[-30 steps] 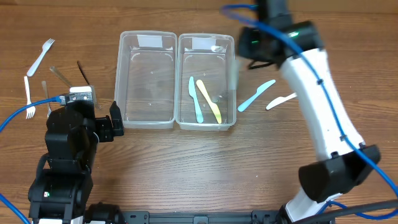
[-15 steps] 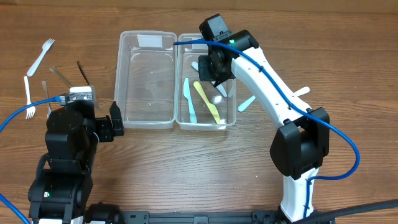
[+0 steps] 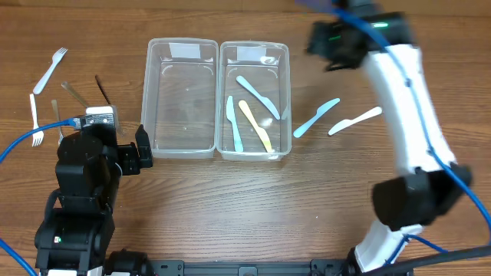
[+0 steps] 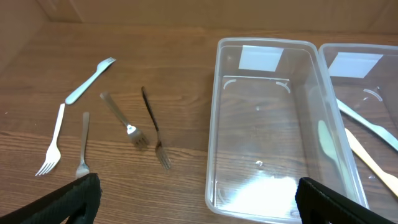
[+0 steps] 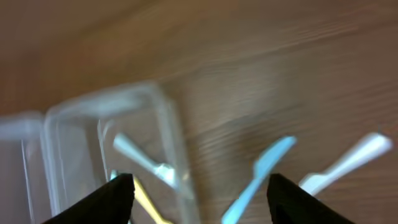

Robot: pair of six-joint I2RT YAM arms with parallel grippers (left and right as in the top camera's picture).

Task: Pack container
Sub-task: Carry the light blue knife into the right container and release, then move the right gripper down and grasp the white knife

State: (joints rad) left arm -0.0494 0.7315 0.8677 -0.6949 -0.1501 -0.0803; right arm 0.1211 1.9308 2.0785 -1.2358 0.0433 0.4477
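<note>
Right gripper (image 5: 200, 182) hovers wide open, empty, beside the knife container (image 3: 254, 46); left gripper (image 4: 198, 186) likewise wide, empty.

The wooden table (image 3: 230, 199) carries a clear left container (image 3: 181, 98) and a clear right container (image 3: 253, 52), side by side in the upper middle of the frame. Several forks (image 3: 50, 69) lie at the upper left. A blue knife (image 3: 316, 117) and a white knife (image 3: 354, 120) lie on the wood just right of the containers.

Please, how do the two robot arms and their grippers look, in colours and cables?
The left arm is black and boxy; the right arm has white tubular links, black joints and a green light. Blue cables run along both. The fingers are black.
</note>
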